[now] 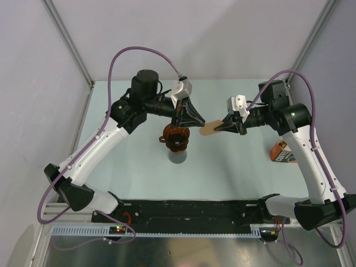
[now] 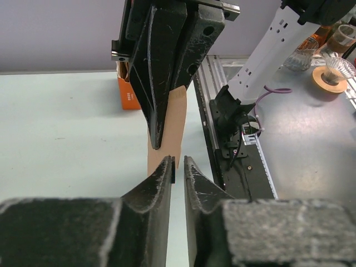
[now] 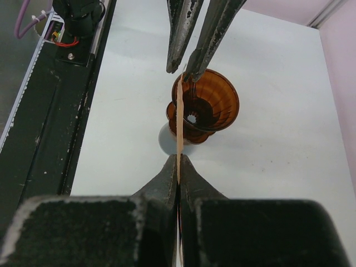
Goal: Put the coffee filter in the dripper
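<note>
Right hand (image 3: 178, 162) was pinched shut on the coffee filter (image 3: 179, 119), a flat tan paper held edge-on in the air well above the dripper (image 3: 214, 103) and off to its right. Left hand (image 3: 184, 72) straddled its far edge, narrow, a slim gap showing. The paper looked light, limp and easily creased, best gripped at its edges. Open bench (image 3: 278, 83) showed around the dripper.

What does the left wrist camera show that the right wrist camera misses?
Only the left wrist view shows the orange bag and the coffee filter face-on. Only the right wrist view shows the dripper sitting on a grey beaker, with the filter edge-on. Both show the right hand pinching the filter and the left hand close by, its fingers slightly apart.
</note>
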`<state>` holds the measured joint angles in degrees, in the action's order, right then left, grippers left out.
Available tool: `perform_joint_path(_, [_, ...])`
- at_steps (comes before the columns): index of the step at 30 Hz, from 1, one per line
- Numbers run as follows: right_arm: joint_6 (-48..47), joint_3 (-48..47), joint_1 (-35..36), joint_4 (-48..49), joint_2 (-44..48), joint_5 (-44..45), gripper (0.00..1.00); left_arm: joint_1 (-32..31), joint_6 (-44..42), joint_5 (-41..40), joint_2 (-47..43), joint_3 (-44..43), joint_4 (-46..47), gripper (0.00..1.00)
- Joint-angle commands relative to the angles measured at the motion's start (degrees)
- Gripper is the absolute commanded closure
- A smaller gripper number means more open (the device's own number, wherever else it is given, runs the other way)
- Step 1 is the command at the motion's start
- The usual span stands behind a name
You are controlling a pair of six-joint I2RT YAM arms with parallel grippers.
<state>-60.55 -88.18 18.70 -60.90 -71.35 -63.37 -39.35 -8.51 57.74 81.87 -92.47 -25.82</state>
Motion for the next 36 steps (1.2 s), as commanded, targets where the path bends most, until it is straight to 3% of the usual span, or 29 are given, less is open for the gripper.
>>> perform_joint_path(1, [0.46,0.02,0.35,1.58,0.64,-0.26,1.00,0.27,1.09,1.76,0.08,-2.71,0.52,0.87])
perform_joint_path(3, [0.07,0.03,0.37,1.53,0.76,-0.41,1.00,0.34,0.99,1.57,0.03,-2.74,0.51,0.96])
perform_joint_path(6, [-0.83,0.09,0.39,1.12,1.04,-0.67,1.00,0.37,1.18,1.23,-0.06,-2.66,0.51,0.99])
perform_joint_path(21, [-2.62,0.60,2.38,2.48,1.68,-0.18,1.00,0.36,1.75,-0.13,0.15,-2.62,0.52,1.00])
perform_joint_path(36, [6.94,0.17,4.39,9.27,0.07,1.52,1.00,0.25,2.03,-0.45,1.16,-2.93,0.54,1.00])
